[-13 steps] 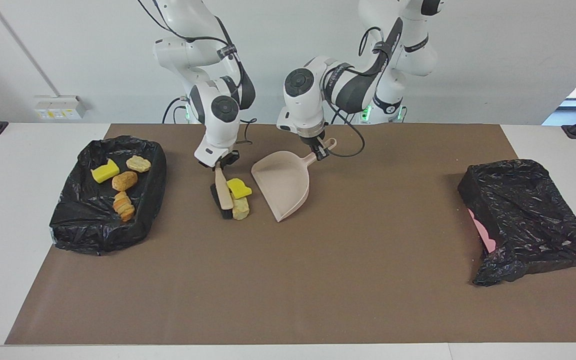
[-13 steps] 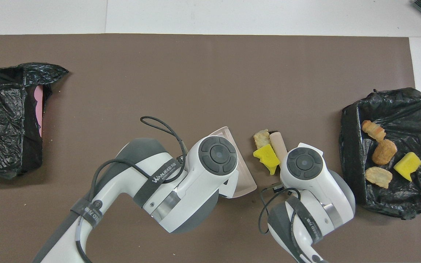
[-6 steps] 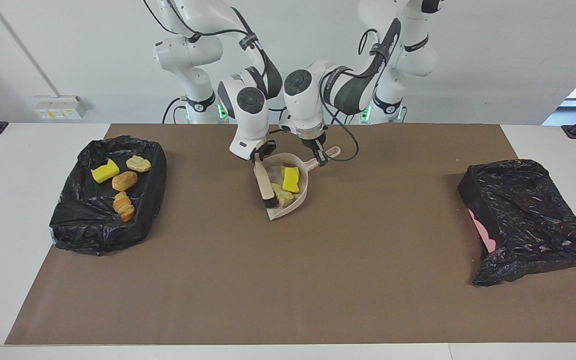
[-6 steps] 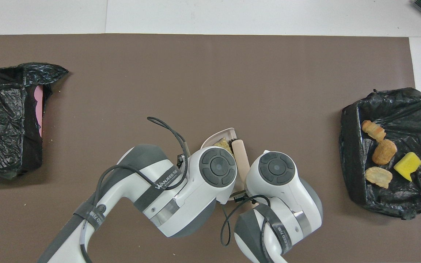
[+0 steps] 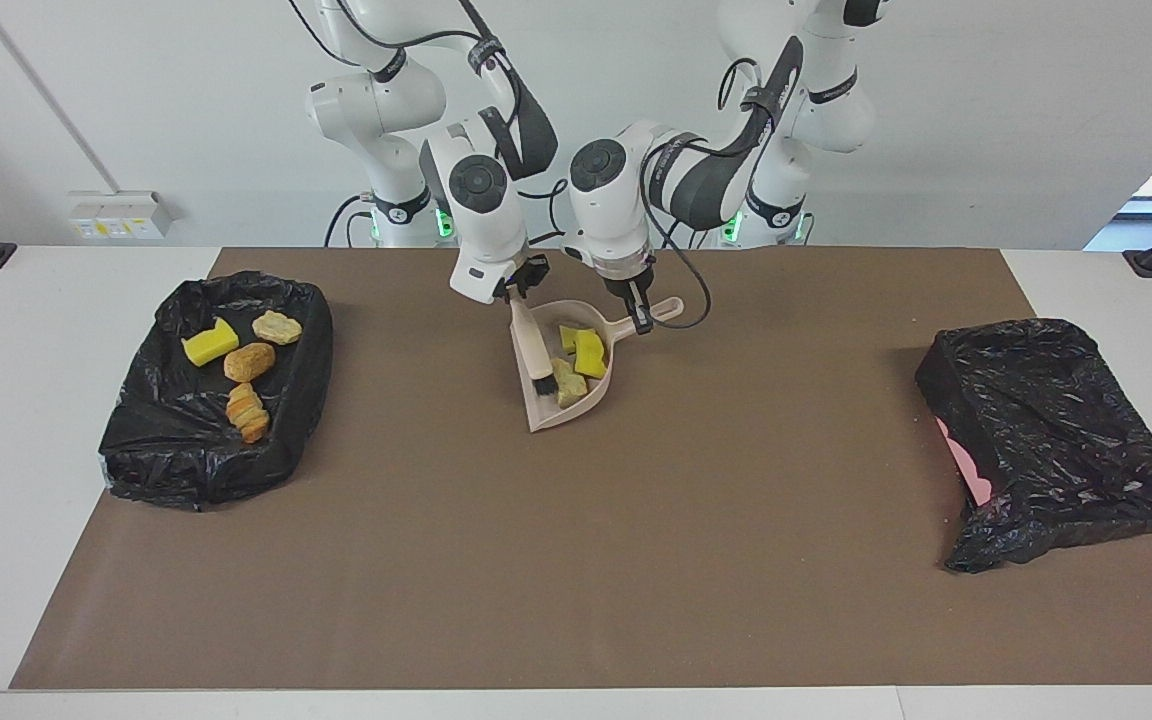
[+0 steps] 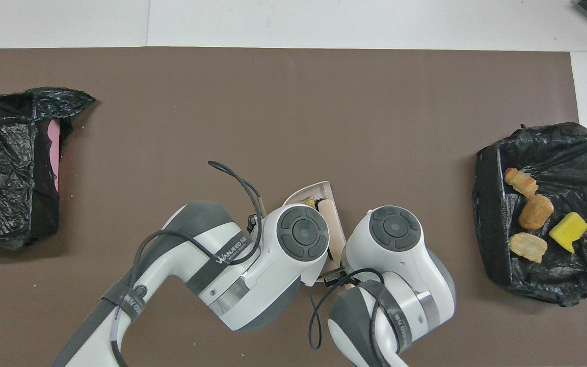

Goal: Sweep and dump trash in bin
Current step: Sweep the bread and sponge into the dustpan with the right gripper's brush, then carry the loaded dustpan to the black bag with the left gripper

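Observation:
A beige dustpan (image 5: pixel 548 408) lies on the brown mat in front of the robots, its rim (image 6: pixel 308 188) peeking out from under the arms. In it sit two pieces of trash: a yellow green-backed sponge chunk (image 5: pixel 588 350) and a tan piece (image 5: pixel 566 384). My left gripper (image 5: pixel 641 315) is shut on the dustpan's handle (image 5: pixel 664 308). My right gripper (image 5: pixel 514 297) is shut on the beige brush (image 5: pixel 531 347), whose black bristles (image 5: pixel 542 383) rest inside the pan beside the trash. Both wrists hide the grippers in the overhead view.
A black-bagged bin (image 5: pixel 151 440) at the right arm's end of the table holds a yellow sponge (image 5: pixel 209 344) and three bread pieces (image 6: pixel 528 214). Another black-bagged bin (image 5: pixel 1056 440) with a pink edge stands at the left arm's end.
The right gripper swept the brush toward the left arm's end, pushing the sponge chunk and tan piece off the mat into the dustpan. Then the brush drew back a little toward the robots.

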`<state>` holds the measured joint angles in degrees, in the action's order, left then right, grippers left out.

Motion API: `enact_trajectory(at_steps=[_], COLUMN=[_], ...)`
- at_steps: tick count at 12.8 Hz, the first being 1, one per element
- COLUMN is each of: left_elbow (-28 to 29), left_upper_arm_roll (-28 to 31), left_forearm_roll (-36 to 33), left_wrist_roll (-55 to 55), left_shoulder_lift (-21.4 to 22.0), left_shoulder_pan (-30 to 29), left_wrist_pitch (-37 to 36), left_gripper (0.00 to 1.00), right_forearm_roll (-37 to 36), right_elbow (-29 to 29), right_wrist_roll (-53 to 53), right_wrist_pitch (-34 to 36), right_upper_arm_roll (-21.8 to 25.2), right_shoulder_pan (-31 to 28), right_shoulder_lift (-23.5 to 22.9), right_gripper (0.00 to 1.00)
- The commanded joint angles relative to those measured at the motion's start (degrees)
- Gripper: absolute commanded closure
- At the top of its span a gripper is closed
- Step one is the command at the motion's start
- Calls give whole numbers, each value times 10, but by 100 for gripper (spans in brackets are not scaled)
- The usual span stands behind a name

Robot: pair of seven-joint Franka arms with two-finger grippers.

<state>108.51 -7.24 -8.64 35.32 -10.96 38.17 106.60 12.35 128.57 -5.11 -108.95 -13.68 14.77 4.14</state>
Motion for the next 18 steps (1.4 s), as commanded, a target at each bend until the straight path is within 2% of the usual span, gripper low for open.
enact_trajectory(at_steps=[1,4,6,9,11,14,16,18], left_elbow=[14,8,9,9,8,-4,-14,-24], left_upper_arm_roll=[5,4,3,6,10,14,18,19], left_forearm_roll=[-7,-6,-4,14,14,43,43,35], left_wrist_roll=[80,159,225,351,433,539,557,569], left_shoulder_lift=[28,46,68,124,152,153,148,142], left_shoulder_pan=[-31,-90,-134,-220,-300,-449,-529,-596], left_wrist_pitch=[8,3,3,-12,-25,-29,-18,10], left_gripper=[100,100,100,100,100,100,100,100], right_forearm_roll=[15,-8,-50,-51,-43,-8,22,31], right_elbow=[-2,-2,-2,3,4,8,31,50], right_wrist_roll=[21,1,-83,-278,-316,-333,-326,-327], right_wrist_pitch=[54,86,85,56,31,23,15,-27], right_upper_arm_roll=[-1,3,-6,-15,-15,-16,-16,-16], right_shoulder_pan=[-19,-21,-11,78,112,141,158,161], right_shoulder_lift=[58,94,97,78,64,35,38,29], right_gripper=[100,100,100,100,100,100,100,100])
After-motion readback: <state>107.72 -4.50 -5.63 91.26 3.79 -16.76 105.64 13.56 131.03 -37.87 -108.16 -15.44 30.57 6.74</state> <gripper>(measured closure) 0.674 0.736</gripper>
